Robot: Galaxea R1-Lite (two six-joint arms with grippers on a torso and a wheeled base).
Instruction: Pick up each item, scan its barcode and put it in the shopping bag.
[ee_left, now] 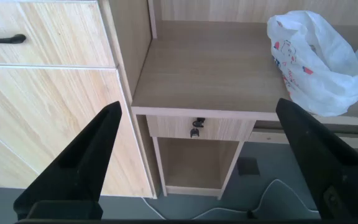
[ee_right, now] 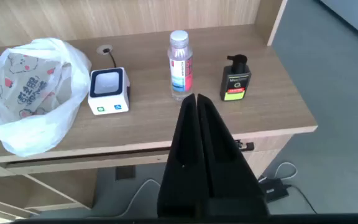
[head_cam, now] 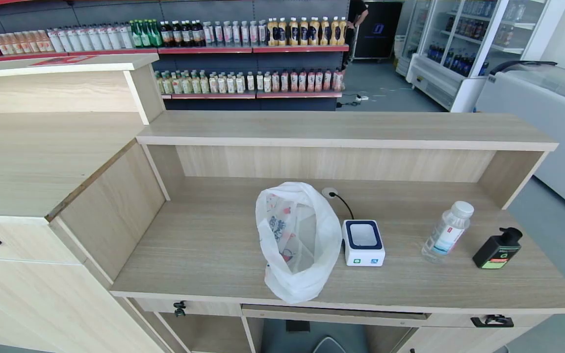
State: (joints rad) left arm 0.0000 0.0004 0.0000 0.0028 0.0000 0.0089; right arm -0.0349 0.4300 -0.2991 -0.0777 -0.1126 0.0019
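Right wrist view — right fingers [ee_right: 197,143] pressed together, empty, hanging before the counter [ee_right: 278,106]; left fingers [ee_left: 79,162] spread wide, empty. Beyond, the water bottle [ee_right: 179,62] and pump bottle [ee_right: 235,79] stand upright beside the scanner [ee_right: 108,90] — shopping bag [ee_right: 30,93] gaping, ready to receive.

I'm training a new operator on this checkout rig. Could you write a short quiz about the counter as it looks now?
1. True or false: the water bottle lies inside the shopping bag.
2. What stands between the bag and the water bottle? A) scanner B) black pump bottle C) nothing
3. Fill in: the left gripper is ___; the right gripper is ___.
Key: 1 false; 2 A; 3 open, shut.
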